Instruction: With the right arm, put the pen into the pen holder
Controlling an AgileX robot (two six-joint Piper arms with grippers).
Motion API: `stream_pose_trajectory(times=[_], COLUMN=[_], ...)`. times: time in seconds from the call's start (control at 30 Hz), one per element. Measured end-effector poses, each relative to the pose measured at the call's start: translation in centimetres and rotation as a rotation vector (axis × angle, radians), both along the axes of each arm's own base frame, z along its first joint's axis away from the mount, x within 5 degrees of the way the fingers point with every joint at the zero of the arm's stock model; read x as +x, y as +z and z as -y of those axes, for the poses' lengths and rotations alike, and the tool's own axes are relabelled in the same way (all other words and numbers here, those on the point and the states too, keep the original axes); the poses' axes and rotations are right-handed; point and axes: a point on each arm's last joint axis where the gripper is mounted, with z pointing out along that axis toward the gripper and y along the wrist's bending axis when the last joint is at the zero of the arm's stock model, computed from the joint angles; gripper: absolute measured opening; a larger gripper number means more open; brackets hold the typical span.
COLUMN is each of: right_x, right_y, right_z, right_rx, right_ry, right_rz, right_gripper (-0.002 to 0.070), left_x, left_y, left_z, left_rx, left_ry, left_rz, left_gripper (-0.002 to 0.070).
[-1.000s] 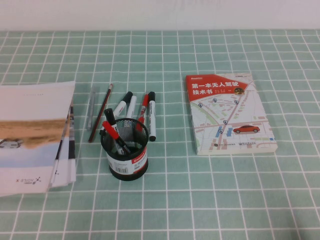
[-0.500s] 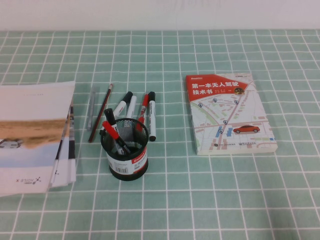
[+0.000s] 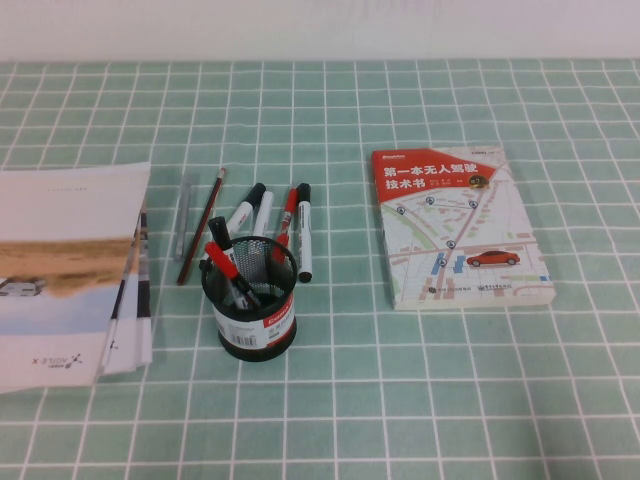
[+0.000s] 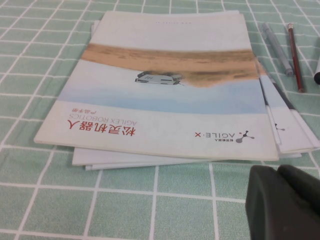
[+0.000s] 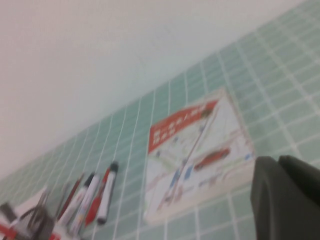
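Observation:
The pen (image 3: 303, 232), a white marker with a black cap and black tail, lies on the cloth just behind and right of the pen holder (image 3: 250, 302). The holder is a black mesh cup with a white-and-red band, and markers stand in it. In the right wrist view the pen (image 5: 107, 194) lies beside a red-capped marker, with the holder (image 5: 27, 222) at the frame's edge. My right gripper (image 5: 278, 161) is shut and empty, far from the pen. My left gripper (image 4: 278, 171) is shut and empty, low by the brochures. Neither arm shows in the high view.
A red-capped marker (image 3: 286, 218), two more white markers (image 3: 250, 211), a brown pencil (image 3: 201, 240) and a grey pen (image 3: 181, 217) lie behind the cup. A stack of brochures (image 3: 65, 270) lies at the left. A red-and-white book (image 3: 455, 228) lies at the right.

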Motion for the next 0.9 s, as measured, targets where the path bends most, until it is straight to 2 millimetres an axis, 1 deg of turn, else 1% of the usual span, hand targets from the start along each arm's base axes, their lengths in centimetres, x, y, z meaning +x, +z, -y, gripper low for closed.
stream_pose_trajectory(times=[0.13, 0.23, 0.37, 0.57, 0.77, 0.83, 0.9], right_x=[0.3, 1.1, 2.9, 7.6, 13.1, 14.5, 16.0], right_y=[1.8, 3.8, 5.6, 7.4, 7.8, 8.0, 8.2], right_z=[-0.8, -1.3, -1.7, -2.2, -2.8, -3.5, -4.7], right_rx=[0.014, 0.001, -0.075, -0.164, -0.229, -0.257, -0.283], right_ry=[0.082, 0.140, 0.188, 0.254, 0.306, 0.338, 0.383], right_rz=[-0.119, -0.213, -0.356, -0.599, -0.775, -0.793, -0.800], right_gripper=[-0.0019, -0.0019, -0.0019, -0.0019, -0.0019, -0.0019, -0.0019], left_x=[0.0, 0.0, 0.0, 0.0, 0.0, 0.0, 0.0], left_y=[0.0, 0.0, 0.0, 0.0, 0.0, 0.0, 0.0], left_z=[0.0, 0.0, 0.0, 0.0, 0.0, 0.0, 0.0], left_rx=[0.000, 0.000, 0.000, 0.000, 0.000, 0.000, 0.000], left_ry=[0.000, 0.000, 0.000, 0.000, 0.000, 0.000, 0.000], left_rz=[0.000, 0.000, 0.000, 0.000, 0.000, 0.000, 0.000], left_gripper=[-0.0004, -0.0004, -0.0004, -0.0004, -0.0004, -0.0004, -0.0004])
